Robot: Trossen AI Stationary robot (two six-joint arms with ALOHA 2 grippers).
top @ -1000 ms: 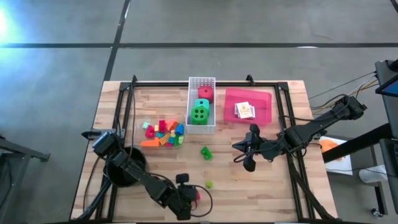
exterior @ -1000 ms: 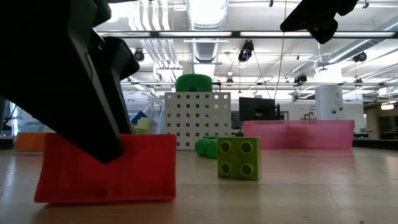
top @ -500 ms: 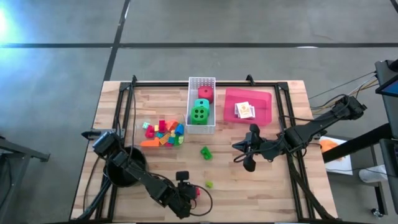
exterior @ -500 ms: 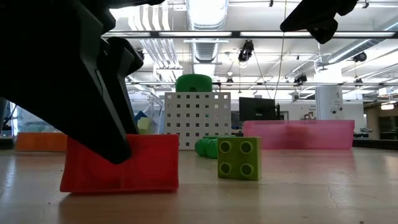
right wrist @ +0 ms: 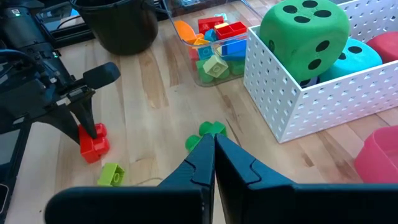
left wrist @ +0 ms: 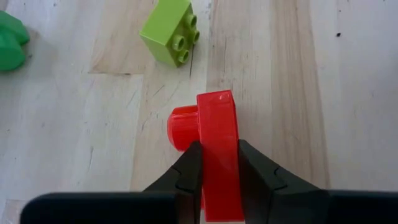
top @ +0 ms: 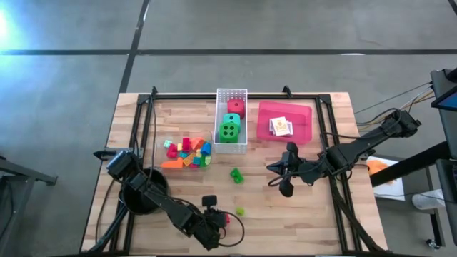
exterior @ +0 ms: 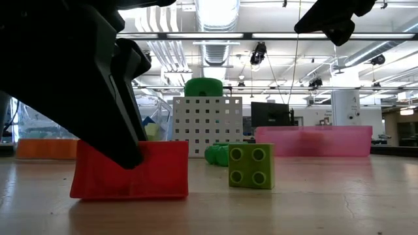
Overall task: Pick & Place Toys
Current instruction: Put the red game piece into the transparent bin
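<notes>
Left tool [left wrist: 214,163] pinches a glossy red plastic brick [left wrist: 214,134].

Glossy plastic red brick [left wrist: 217,149] on matt, grained wooden table [left wrist: 348,93].

Grey concrete floor [top: 300,28], wooden table [top: 271,200], ceiling strip lights [exterior: 215,13]

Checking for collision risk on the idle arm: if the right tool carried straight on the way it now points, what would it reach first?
Probably the small green toy lying on the table just ahead of the shut right tool. Depth is hard to judge, so the tool might pass above it.
</notes>
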